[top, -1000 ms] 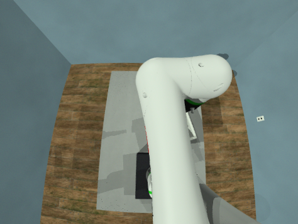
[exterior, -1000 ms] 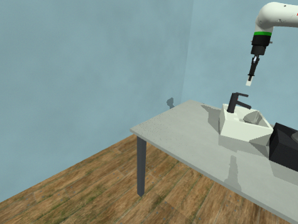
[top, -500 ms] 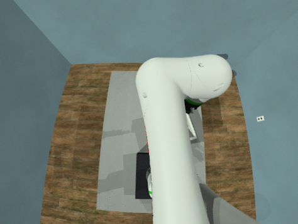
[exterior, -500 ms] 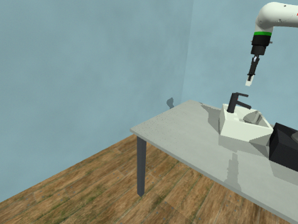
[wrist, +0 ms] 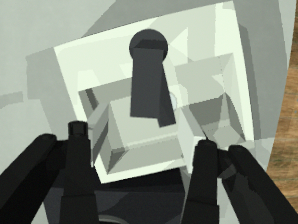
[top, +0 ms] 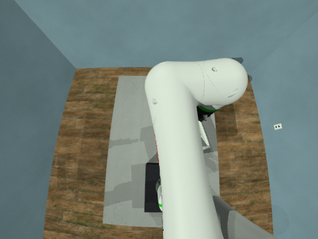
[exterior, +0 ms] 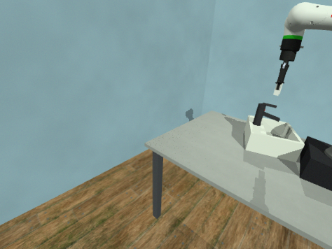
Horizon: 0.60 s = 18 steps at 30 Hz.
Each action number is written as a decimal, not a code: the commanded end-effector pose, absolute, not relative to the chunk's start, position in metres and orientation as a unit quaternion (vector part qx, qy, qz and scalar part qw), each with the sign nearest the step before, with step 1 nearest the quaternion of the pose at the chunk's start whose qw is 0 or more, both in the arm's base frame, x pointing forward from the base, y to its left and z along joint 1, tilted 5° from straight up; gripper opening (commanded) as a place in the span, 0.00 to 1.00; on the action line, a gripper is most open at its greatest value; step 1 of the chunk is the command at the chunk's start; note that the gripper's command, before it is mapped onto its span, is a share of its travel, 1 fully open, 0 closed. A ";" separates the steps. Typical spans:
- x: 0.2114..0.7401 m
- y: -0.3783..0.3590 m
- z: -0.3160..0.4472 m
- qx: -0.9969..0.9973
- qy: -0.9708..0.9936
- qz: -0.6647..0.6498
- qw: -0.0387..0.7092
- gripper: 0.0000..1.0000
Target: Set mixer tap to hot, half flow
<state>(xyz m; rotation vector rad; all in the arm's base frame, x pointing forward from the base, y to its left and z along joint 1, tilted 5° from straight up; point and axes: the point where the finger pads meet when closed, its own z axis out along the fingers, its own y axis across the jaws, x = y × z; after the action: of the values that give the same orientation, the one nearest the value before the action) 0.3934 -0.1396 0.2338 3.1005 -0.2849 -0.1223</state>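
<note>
A black mixer tap (exterior: pixel 260 115) (wrist: pixel 148 76) stands at the back rim of a white basin (exterior: pixel 270 143) (wrist: pixel 73 66) on the grey table (exterior: pixel 196 147) (top: pixel 127 111). Its lever (exterior: pixel 269 105) lies low and points a little to the left of the spout (exterior: pixel 274 117) in the wrist view. I cannot see the red or blue dots. My gripper (exterior: pixel 277 91) (wrist: pixel 143 119) hangs well above the tap and points down at it. Its fingers stand partly apart with nothing between them. In the top view the arm hides the gripper and the tap; only an edge of the basin (top: pixel 204 135) shows.
A black box (exterior: pixel 315 161) (top: pixel 151 188) stands on the table right beside the basin, at the arm's base. Blue walls close in behind the table. The table's near edge and one leg (exterior: pixel 157 182) stand over a wooden floor.
</note>
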 end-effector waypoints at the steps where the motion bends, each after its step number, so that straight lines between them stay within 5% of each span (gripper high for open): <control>1: 0.394 -0.140 0.234 0.995 -0.091 -0.039 0.013 0.43; 18: 0.393 -0.140 0.232 0.995 -0.091 -0.039 0.013 0.43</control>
<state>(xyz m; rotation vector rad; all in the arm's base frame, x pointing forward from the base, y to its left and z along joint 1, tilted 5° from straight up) 0.3933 -0.1396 0.2322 3.1005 -0.2849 -0.1223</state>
